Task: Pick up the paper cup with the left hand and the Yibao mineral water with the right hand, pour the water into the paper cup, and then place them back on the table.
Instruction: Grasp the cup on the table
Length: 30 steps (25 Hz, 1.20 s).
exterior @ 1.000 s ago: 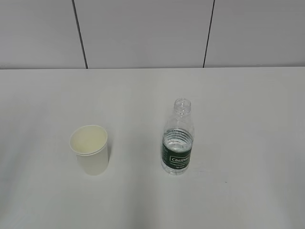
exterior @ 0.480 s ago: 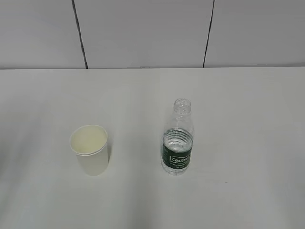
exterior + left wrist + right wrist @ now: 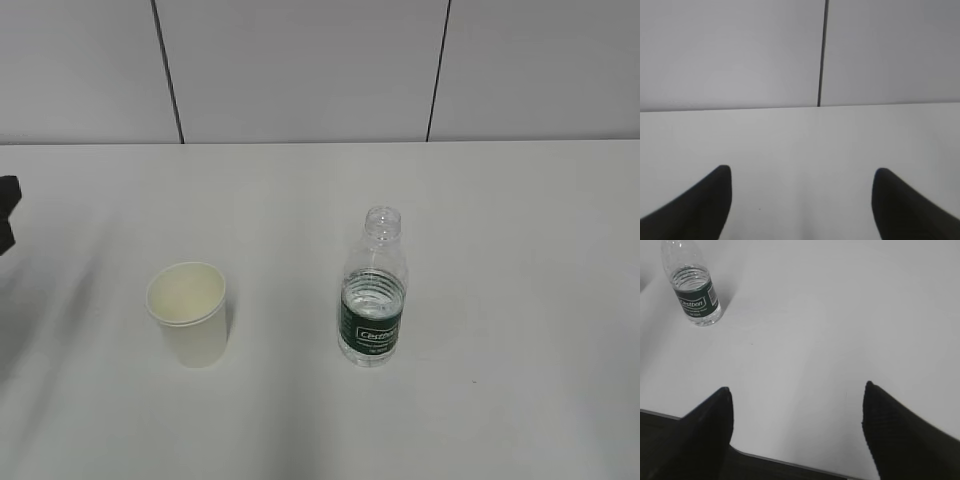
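Note:
A cream-white paper cup (image 3: 188,312) stands upright on the white table (image 3: 500,220), left of centre. To its right stands the Yibao mineral water (image 3: 373,290), a clear capless bottle with a dark green label, also seen at the upper left of the right wrist view as the bottle (image 3: 692,285). My left hand (image 3: 802,172) is open over bare table, and the cup does not show in its view; a black part of the left hand (image 3: 8,212) pokes in at the exterior view's left edge. My right hand (image 3: 796,390) is open, empty, near the table's front edge, far from the bottle.
A grey panelled wall (image 3: 300,70) with dark seams stands behind the table. The table's near edge (image 3: 790,462) shows as a dark strip under the right fingers.
A black part of the left hand has come into the exterior view at its left edge. Cup and bottle have not moved.

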Available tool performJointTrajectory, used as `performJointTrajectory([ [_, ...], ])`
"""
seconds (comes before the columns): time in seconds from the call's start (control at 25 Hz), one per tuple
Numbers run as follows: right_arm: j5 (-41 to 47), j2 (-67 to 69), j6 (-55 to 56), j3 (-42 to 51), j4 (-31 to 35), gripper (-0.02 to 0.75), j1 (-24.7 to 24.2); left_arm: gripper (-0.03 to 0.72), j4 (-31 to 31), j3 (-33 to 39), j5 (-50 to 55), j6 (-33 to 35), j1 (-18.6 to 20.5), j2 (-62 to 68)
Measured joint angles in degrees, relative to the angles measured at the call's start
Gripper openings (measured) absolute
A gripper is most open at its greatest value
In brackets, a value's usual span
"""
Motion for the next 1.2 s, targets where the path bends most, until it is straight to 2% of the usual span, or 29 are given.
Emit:
performJointTrajectory([
  [0.32,0.0,0.0,0.0,0.0,0.0,0.591,0.0,0.563,8.9,-0.1,-5.6,-1.8,0.0,11.4],
  [0.6,0.0,0.0,0.0,0.0,0.0,0.591,0.0,0.556,11.0,0.9,-5.9,-4.7,0.0,16.8],
  [0.88,0.0,0.0,0.0,0.0,0.0,0.591,0.0,0.546,11.3,7.1,-20.4,-5.0,0.0,22.1],
  [1.2,0.0,0.0,0.0,0.0,0.0,0.591,0.0,0.517,14.8,8.9,-22.6,-3.6,0.0,31.5],
])
